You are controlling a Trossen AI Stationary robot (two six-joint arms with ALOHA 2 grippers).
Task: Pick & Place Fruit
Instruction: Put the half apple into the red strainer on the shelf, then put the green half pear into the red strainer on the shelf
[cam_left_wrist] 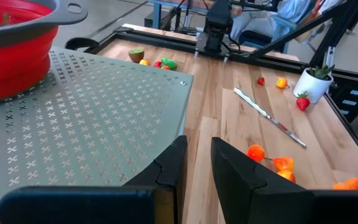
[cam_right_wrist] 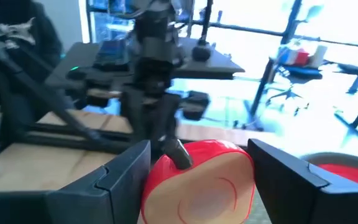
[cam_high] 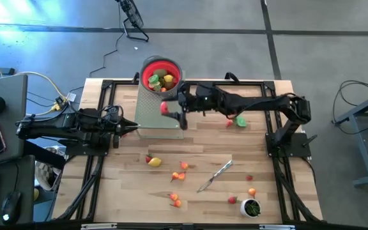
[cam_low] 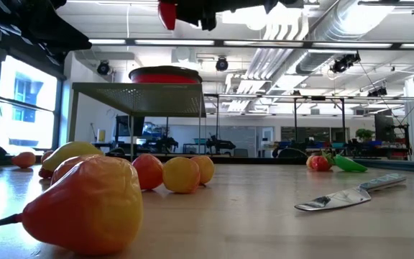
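My right gripper (cam_high: 171,110) hangs over the grey perforated stand (cam_high: 158,118), shut on a red apple half (cam_right_wrist: 197,186), a little short of the red bowl (cam_high: 160,75). The bowl rests on the stand's far end and holds several fruit pieces. More fruit lies on the wooden table: a yellow and red pair (cam_high: 153,161), orange pieces (cam_high: 183,167) and a green and red pair (cam_high: 238,121). My left gripper (cam_left_wrist: 194,168) waits level at the stand's near left corner, its fingers a narrow gap apart with nothing between them. My right gripper pinches the apple half by its two opposite red sides (cam_right_wrist: 157,183) between its two fingers. The fingers lie about level and come from the table's right. The piece is lifted clear above the stand, and its pale cut face and dark stem (cam_right_wrist: 180,154) show in the wrist view.
A silver knife (cam_high: 214,176) lies on the table's near right part. A small white cup with green contents (cam_high: 252,207) stands at the near right corner beside a strawberry (cam_high: 233,200). A black frame (cam_high: 280,160) borders the table.
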